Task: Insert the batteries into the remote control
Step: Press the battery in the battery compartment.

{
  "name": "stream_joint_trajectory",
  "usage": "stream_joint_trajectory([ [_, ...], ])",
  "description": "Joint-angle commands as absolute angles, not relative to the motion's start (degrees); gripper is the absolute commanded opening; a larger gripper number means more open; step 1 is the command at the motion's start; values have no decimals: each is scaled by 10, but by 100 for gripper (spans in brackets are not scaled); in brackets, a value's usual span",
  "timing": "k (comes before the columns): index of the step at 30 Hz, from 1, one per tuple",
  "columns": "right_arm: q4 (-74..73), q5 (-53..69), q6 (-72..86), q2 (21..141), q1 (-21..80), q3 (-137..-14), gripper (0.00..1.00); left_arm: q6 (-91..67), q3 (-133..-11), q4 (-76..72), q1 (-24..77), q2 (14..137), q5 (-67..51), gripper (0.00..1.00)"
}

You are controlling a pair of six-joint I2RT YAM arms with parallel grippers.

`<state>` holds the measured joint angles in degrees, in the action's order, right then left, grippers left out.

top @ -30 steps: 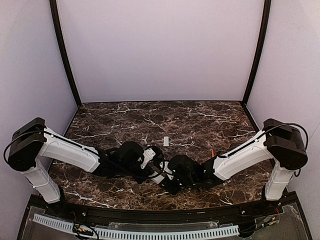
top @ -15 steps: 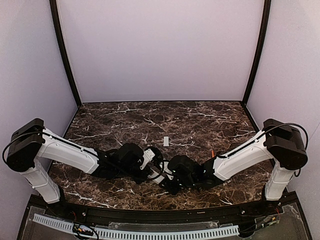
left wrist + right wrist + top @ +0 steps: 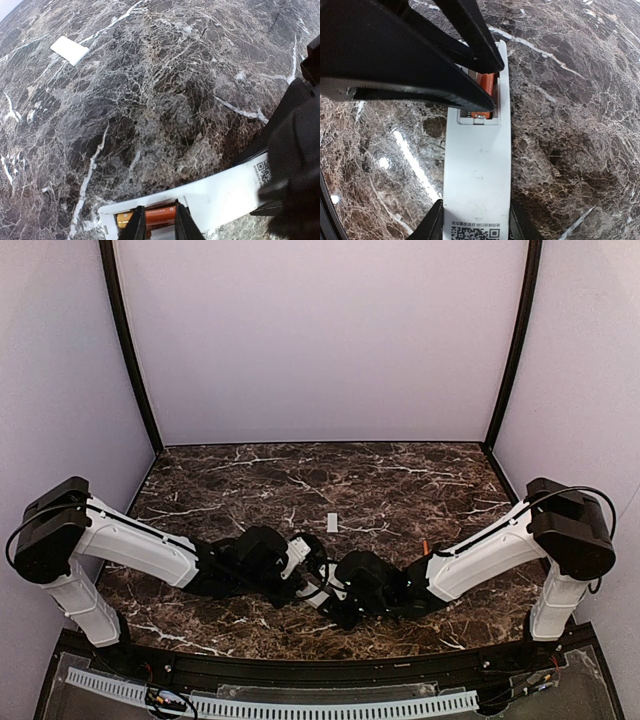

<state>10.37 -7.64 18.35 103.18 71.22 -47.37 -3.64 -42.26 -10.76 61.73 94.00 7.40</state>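
1. Arms. Both arms reached inward and met low over the near middle of the table (image 3: 400,480). The left gripper (image 3: 160,227) faced the right gripper (image 3: 476,222).

2. Remote control. The remote control (image 3: 477,165) lay level between the two grippers, close over the marble. We could not tell whether it rested on the surface or hung just above it. Its battery slot (image 3: 478,113) stood uncovered at the end nearer the left arm, and its QR label (image 3: 475,233) sat at the end nearer the right wrist.

3. Right gripper. We found its fingers (image 3: 432,226) closed against the two long edges of the remote control, one on each side, at the label end.

4. Left gripper. Its fingers (image 3: 137,231) stood a narrow gap apart, tips pointing down into the battery slot. We saw nothing pinched between them. The first battery (image 3: 487,81), orange, lay lengthwise in the slot and showed in the gap between the tips. We could not tell whether the tips touched it.

5. Other items. The second battery (image 3: 425,545) was on the table just beside the right forearm, apart from the remote control. A thin white plate (image 3: 69,50) lay flat farther back on the marble, well apart from both grippers
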Motion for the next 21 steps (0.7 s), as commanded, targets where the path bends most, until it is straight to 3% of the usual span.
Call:
stream_joint_trajectory([
  [1,109,-81,191,1048,715,-478,0,-9,-424,-101,643,953,26,21],
  [21,109,-82,194,1048,715,-476,0,-4,-410,-100,646,960,20,24],
])
